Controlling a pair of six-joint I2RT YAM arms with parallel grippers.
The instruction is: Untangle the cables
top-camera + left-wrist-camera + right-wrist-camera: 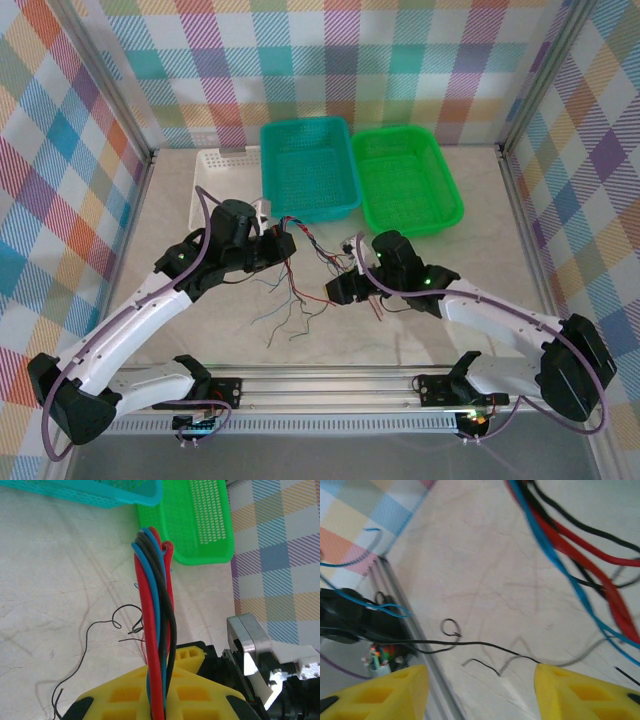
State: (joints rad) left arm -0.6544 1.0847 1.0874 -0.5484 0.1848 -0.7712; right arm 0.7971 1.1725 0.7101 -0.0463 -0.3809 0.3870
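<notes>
The green basket (200,525) stands beyond the left gripper (159,677), whose jaws are pinched tight on the cables (150,605), red, blue and black strands running straight out ahead. The right gripper (480,675) has its jaws apart and empty, with a thin black wire (485,645) on the table (485,555) just ahead of the gap.

1 white basket (222,172), 1 teal basket (305,165), 1 green basket (405,180), 2 robot arms (130,315) (490,310), 1 cable tangle (300,268)

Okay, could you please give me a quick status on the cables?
Left gripper shut on cables, red, blue, black. Right gripper open above a loose black wire. Teal basket close behind left gripper.
</notes>
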